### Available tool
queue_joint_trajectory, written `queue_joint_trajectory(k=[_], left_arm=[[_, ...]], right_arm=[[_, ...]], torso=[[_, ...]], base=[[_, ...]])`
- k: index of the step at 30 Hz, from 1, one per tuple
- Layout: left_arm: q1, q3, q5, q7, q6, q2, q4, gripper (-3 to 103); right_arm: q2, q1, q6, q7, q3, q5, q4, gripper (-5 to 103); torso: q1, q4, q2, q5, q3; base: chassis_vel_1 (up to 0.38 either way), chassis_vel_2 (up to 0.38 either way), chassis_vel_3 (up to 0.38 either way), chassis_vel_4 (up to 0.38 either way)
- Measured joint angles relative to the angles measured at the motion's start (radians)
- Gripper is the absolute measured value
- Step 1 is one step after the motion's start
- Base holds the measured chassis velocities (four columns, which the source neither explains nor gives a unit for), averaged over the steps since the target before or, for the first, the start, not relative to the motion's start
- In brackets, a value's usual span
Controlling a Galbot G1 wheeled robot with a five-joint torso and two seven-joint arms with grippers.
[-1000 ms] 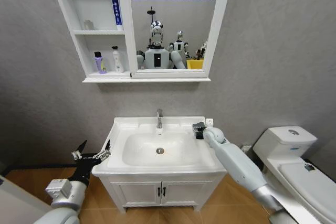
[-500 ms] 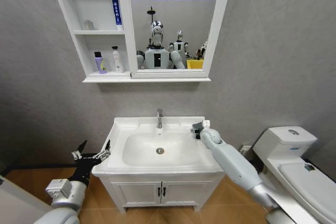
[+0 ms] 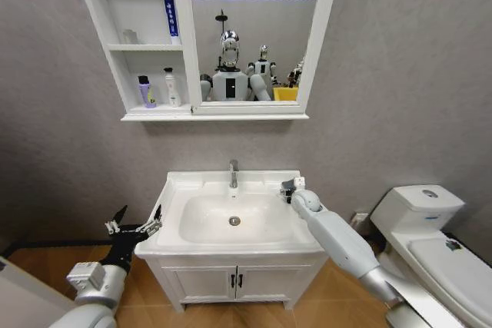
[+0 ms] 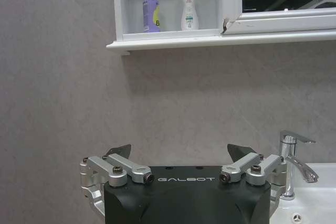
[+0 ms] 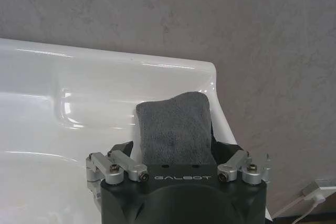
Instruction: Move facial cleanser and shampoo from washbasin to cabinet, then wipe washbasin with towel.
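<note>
While our right arm stretches forward over the far right corner of the white rectangular ceramic washbasin [image 3: 175, 224], the right gripper [image 5: 177, 148] is starting to close its fingers around the small dark grey folded towel [image 5: 175, 127] (soft, nubbly cloth on the glossy rim). Our left gripper [image 3: 135, 224] hangs low to the left of the basin, fingers spread wide. On the white wall-hung cabinet [image 3: 131, 115], a purple bottle [image 4: 151, 10] and a white bottle [image 4: 189, 4] stand upright on the lowest shelf.

Black GALBOT-marked claw [image 5: 176, 153], silver screwed linkages, seemingly white arms.
</note>
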Motion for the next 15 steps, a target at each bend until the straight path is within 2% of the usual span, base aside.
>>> queue_joint_trajectory(k=[7,11,12,15], left_arm=[[0.000,0.000,0.000,0.000,0.000,0.000,0.000,100],[0.000,0.000,0.000,0.000,0.000,0.000,0.000,100],[0.000,0.000,0.000,0.000,0.000,0.000,0.000,100],[0.000,0.000,0.000,0.000,0.000,0.000,0.000,100]], right_arm=[[0.008,0.010,-0.001,-0.007,-0.003,-0.004,-0.027,90],[0.017,0.015,0.002,-0.018,-0.006,-0.019,-0.045,78],[0.024,0.017,0.007,-0.019,-0.005,-0.029,-0.054,67],[0.026,0.018,0.009,-0.020,-0.004,-0.033,-0.057,61]], torso=[[0.000,0.0001,0.000,0.0000,0.000],[0.000,-0.0001,0.000,0.0000,0.000],[0.000,0.0000,0.000,0.0001,0.000],[0.000,0.0001,0.000,0.0001,0.000]], base=[[0.000,0.000,0.000,0.000],[0.000,0.000,0.000,0.000],[0.000,0.000,0.000,0.000],[0.000,0.000,0.000,0.000]])
